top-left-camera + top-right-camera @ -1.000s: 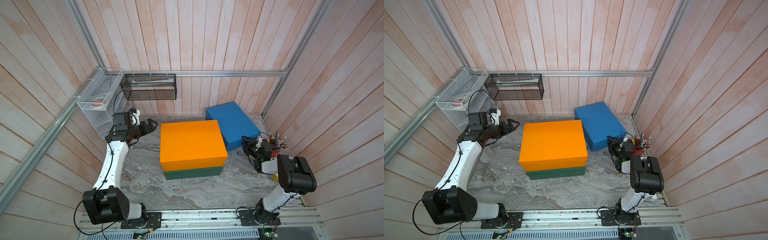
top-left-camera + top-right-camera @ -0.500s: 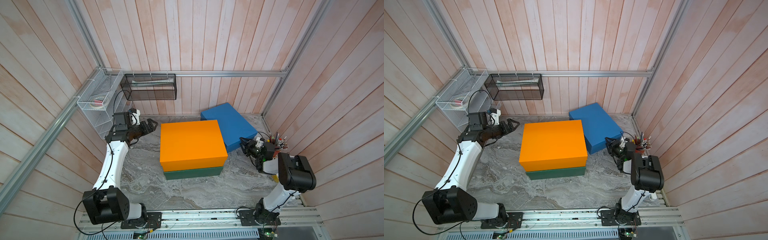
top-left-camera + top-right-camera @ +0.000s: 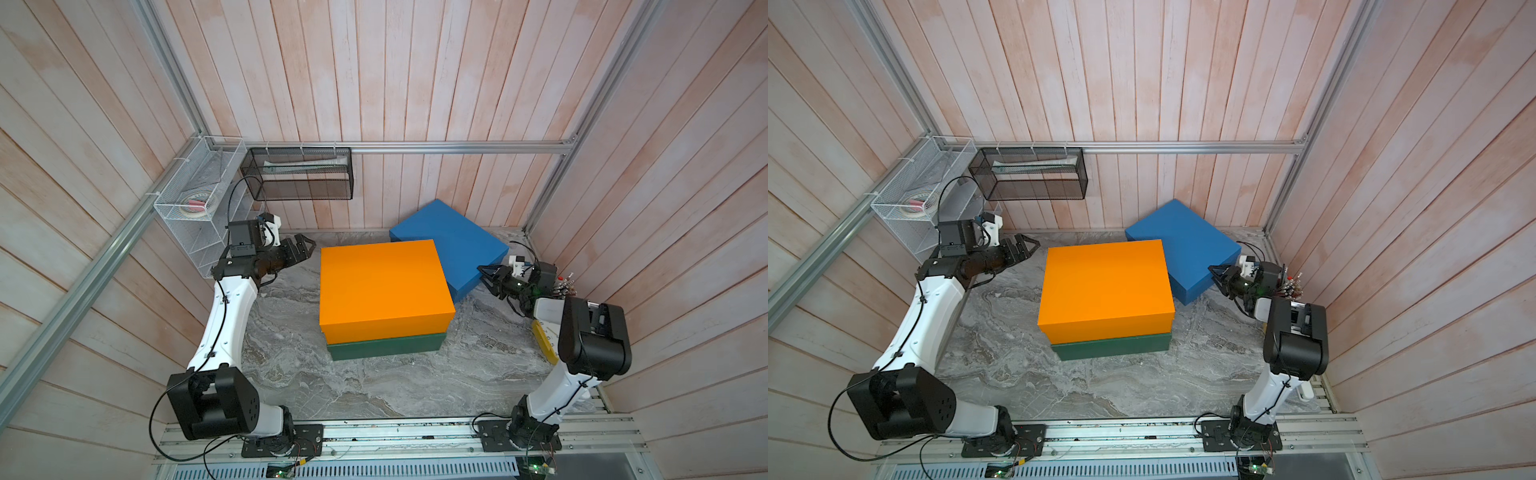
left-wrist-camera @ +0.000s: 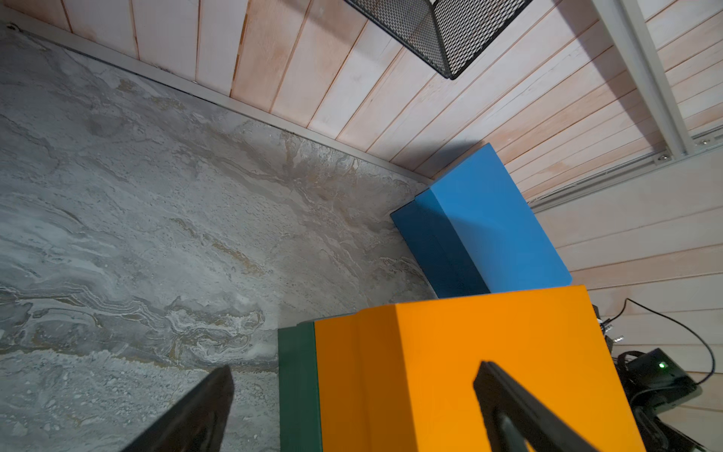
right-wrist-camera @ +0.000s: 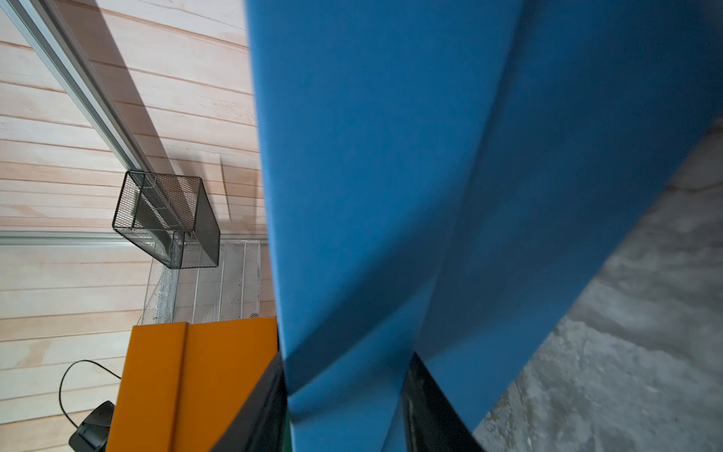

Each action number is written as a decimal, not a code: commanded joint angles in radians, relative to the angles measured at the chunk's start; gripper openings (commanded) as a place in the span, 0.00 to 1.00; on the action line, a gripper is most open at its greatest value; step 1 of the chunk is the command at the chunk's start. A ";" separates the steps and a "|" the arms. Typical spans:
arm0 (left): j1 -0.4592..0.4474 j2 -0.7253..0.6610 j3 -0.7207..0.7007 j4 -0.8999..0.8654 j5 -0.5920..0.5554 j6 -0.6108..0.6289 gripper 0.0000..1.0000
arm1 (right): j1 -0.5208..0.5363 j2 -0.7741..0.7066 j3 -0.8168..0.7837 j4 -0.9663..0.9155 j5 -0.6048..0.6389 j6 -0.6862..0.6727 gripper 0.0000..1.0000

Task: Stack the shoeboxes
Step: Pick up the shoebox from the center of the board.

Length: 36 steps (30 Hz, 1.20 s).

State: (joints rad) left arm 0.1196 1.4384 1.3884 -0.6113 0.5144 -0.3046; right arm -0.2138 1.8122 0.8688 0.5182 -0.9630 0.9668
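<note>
Stack at mid-table: we see the plain matte orange lidded shoebox [image 3: 382, 286] sitting on the dark green lidded shoebox [image 3: 386, 348], which rests on the grey marbled tabletop [image 3: 374, 390]. The matte blue lidded shoebox [image 3: 453, 245] lies behind and to the right of that stack, turned at an angle, one corner close against the orange box's far right corner. We cannot tell whether it is clear of the tabletop. The right arm is folded close to the right wall, elbow high, wrist reaching left to the blue box's near right corner. The right gripper [image 3: 484, 275] is clamped on that corner; in the right wrist view its black fingers [image 5: 262, 407] sit on either side of the blue cardboard. The left arm rises from its near-left base, forearm level and pointing at the orange box's far left corner. The left gripper [image 3: 309, 249] is spread wide and empty, just short of the box. Behind it hang the black mesh wall basket [image 3: 301, 178] and the white wire rack [image 3: 195, 208].
</note>
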 commanded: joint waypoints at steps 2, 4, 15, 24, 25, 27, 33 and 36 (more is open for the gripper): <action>0.004 0.028 0.049 0.008 -0.045 0.053 1.00 | -0.001 0.088 0.096 -0.250 -0.106 -0.191 0.34; 0.005 0.040 0.059 0.007 -0.057 0.063 1.00 | -0.001 0.120 0.161 -0.350 -0.109 -0.261 0.35; 0.007 0.110 0.098 0.017 -0.058 0.074 1.00 | -0.005 0.241 0.421 -0.625 -0.069 -0.426 0.39; 0.006 0.170 0.097 0.040 -0.067 0.072 1.00 | -0.004 0.361 0.667 -0.803 -0.018 -0.504 0.44; 0.006 0.175 0.097 0.044 -0.072 0.071 1.00 | -0.002 0.375 0.701 -0.835 -0.004 -0.520 0.44; 0.006 0.189 0.106 0.042 -0.077 0.071 1.00 | 0.002 0.404 0.766 -0.901 0.010 -0.564 0.46; 0.006 0.219 0.119 0.057 -0.071 0.072 1.00 | -0.001 0.450 0.852 -0.939 0.042 -0.575 0.56; 0.003 0.232 0.115 0.068 -0.057 0.076 1.00 | 0.002 0.462 0.878 -0.936 0.075 -0.569 0.65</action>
State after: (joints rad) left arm 0.1196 1.6581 1.4811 -0.5747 0.4515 -0.2470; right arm -0.2176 2.2318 1.7168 -0.3744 -0.9855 0.4286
